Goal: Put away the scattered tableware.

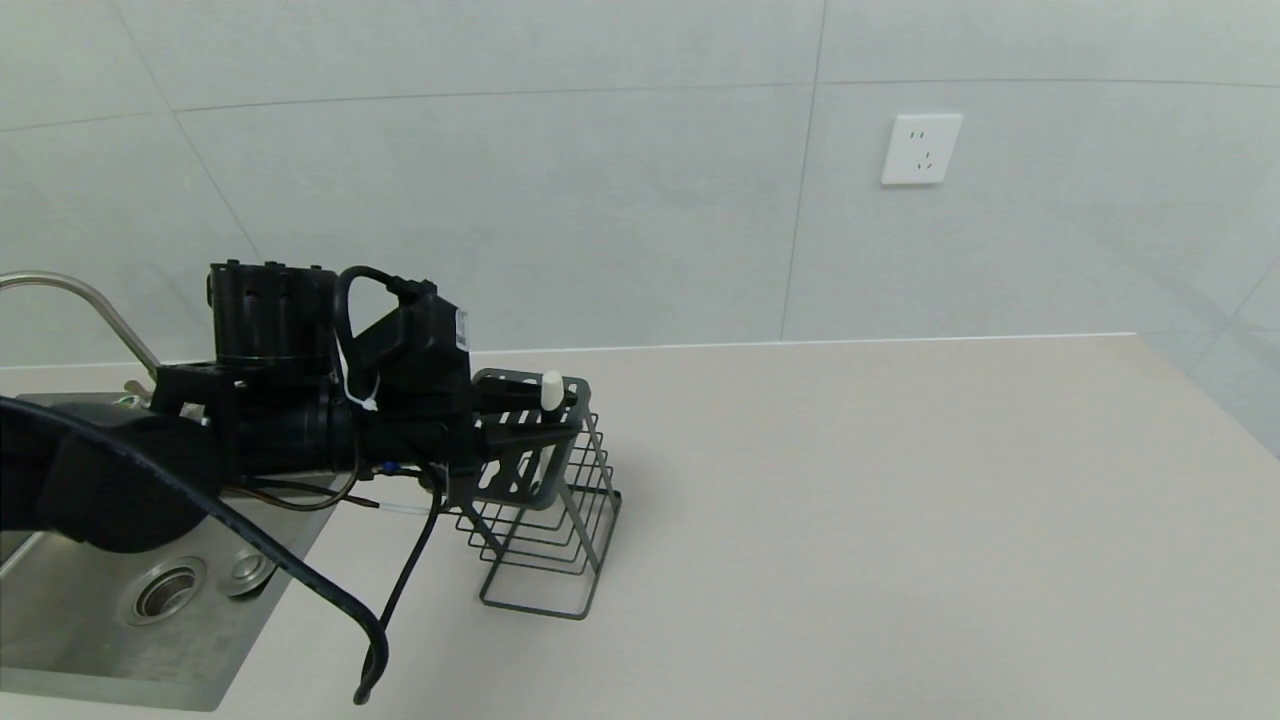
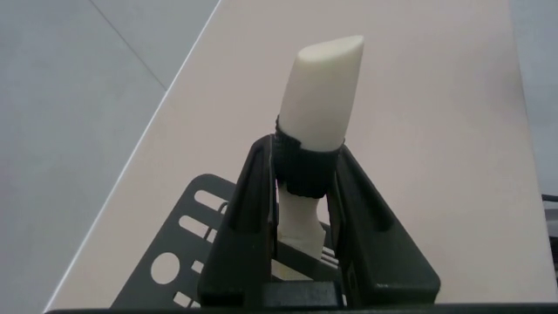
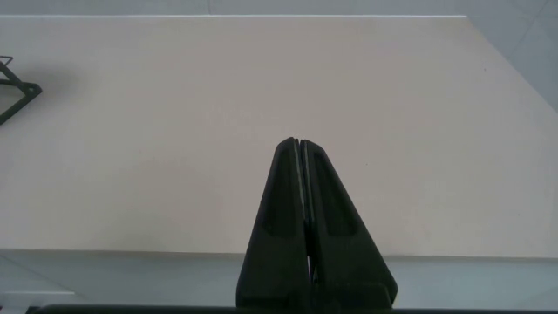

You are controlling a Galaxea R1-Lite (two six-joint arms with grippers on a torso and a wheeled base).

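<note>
One cream handle (image 2: 319, 87), slant-tipped, in left pincer (image 2: 306, 164)

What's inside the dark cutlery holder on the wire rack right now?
A white utensil handle rises at the rim of the cutlery holder, gripped by the left claw. The holder's walls and the claw hide its lower end and anything else inside.

Wall (image 1: 500, 200): large pale grey tiles, thin seams. White socket (image 1: 921, 148) up and well right of the left pincer (image 1: 540, 402). Beige table (image 1: 900, 520) below pincer. Steel sink (image 1: 60, 610) and tap (image 1: 30, 279) on its other side.
</note>
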